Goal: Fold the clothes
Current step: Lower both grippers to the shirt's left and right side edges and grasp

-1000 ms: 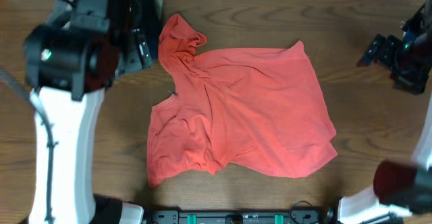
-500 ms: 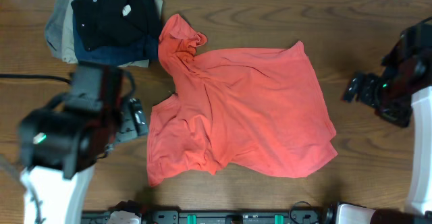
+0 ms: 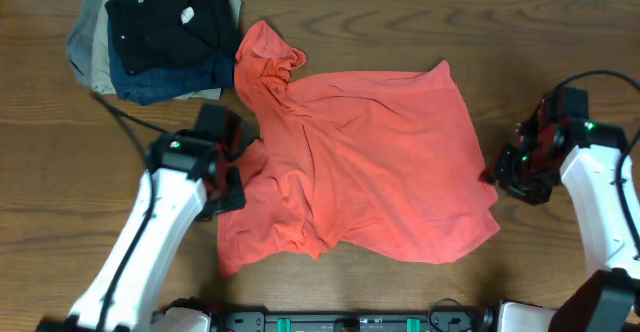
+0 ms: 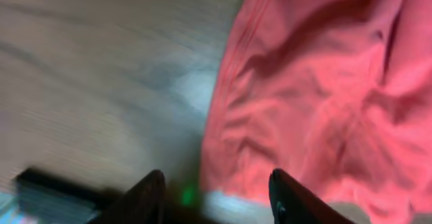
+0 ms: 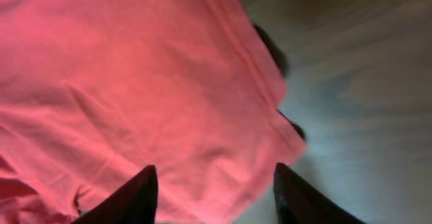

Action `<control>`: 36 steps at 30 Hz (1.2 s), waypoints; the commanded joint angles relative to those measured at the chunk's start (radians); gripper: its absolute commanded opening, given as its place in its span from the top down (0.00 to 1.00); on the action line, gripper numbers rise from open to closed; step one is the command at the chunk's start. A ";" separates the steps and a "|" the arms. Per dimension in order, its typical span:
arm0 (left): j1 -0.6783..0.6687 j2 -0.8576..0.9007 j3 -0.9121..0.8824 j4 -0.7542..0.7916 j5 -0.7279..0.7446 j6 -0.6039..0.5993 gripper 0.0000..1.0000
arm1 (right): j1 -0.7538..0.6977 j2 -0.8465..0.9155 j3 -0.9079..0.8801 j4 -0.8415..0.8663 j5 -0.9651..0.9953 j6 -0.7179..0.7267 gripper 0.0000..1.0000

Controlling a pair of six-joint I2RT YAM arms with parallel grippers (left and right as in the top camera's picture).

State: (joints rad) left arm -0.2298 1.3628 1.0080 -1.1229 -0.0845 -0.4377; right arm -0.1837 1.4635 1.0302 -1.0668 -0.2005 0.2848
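Wooden table (image 3: 400, 22) | coral T-shirt (image 3: 370, 162) lies rumpled mid-table | left gripper (image 4: 214, 187) open astride its left hem, right gripper (image 5: 212, 183) open over right corner | I'd pinch edges only, then pull taut.

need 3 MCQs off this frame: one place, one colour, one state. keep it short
1. Where in the overhead view is the folded pile?
A) top left
B) bottom right
C) centre

2. What colour is the shirt?
A) navy
B) coral-red
C) tan

3. How are the left gripper and right gripper?
A) both shut on cloth
B) left shut, right open
C) both open

Key:
1 A: the folded pile sits at the top-left corner, beside the shirt's sleeve.
2 B: it reads coral-red in all three views.
3 C: each wrist view shows the jaws apart over the shirt's edge, clamping nothing.
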 commanded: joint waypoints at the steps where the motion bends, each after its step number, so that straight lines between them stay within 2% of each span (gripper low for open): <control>1: 0.004 0.079 -0.034 0.054 0.011 -0.001 0.48 | 0.009 -0.005 -0.035 0.046 -0.049 -0.001 0.35; 8: 0.005 0.271 -0.039 0.172 0.010 -0.001 0.44 | 0.015 0.023 -0.064 0.114 -0.031 0.023 0.30; 11: 0.005 0.317 -0.039 0.210 0.010 -0.001 0.43 | 0.029 0.055 -0.064 0.127 -0.004 0.029 0.25; 15: 0.006 0.360 -0.039 0.265 0.010 0.040 0.41 | 0.058 0.110 -0.064 0.141 0.050 0.037 0.25; 25: 0.140 0.373 -0.039 0.325 0.011 0.106 0.41 | 0.072 0.191 -0.064 0.159 0.080 0.044 0.26; 31: 0.221 0.383 -0.045 0.353 0.147 0.170 0.41 | 0.081 0.202 -0.064 0.177 0.122 0.043 0.27; 36: 0.223 0.384 -0.072 0.400 0.156 0.172 0.41 | 0.130 0.208 -0.064 0.187 0.122 0.032 0.30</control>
State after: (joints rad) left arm -0.0082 1.7321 0.9634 -0.7361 0.0357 -0.2924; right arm -0.0940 1.6604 0.9710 -0.8833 -0.0929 0.3138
